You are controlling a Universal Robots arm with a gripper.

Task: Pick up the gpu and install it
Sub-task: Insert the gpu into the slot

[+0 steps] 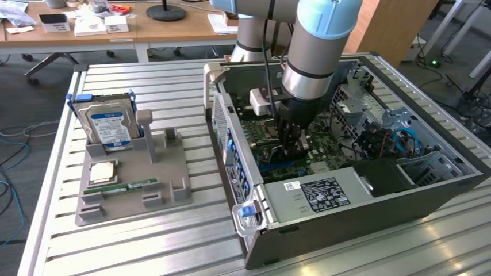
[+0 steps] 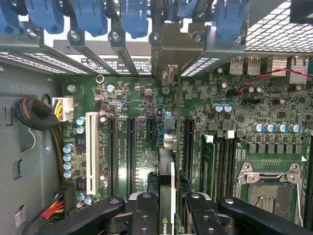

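My gripper (image 1: 295, 148) is down inside the open computer case (image 1: 230, 132), over the green motherboard (image 1: 265, 135). In the wrist view the gripper (image 2: 166, 218) is shut on the gpu (image 2: 166, 178), a thin dark card seen edge-on between the black fingers (image 2: 145, 215). The card stands upright over the expansion slots (image 2: 131, 147), and its pale metal bracket (image 2: 168, 73) reaches the rear slot openings. I cannot tell whether its edge is seated in a slot.
At the exterior view's left a grey fixture tray (image 1: 165, 172) carries a blue-labelled hard drive (image 1: 107, 127), a processor chip (image 1: 103, 171) and a memory stick (image 1: 130, 187). The power supply (image 1: 322, 192) fills the case's near end. Blue latches (image 2: 132, 17) line the rear slots.
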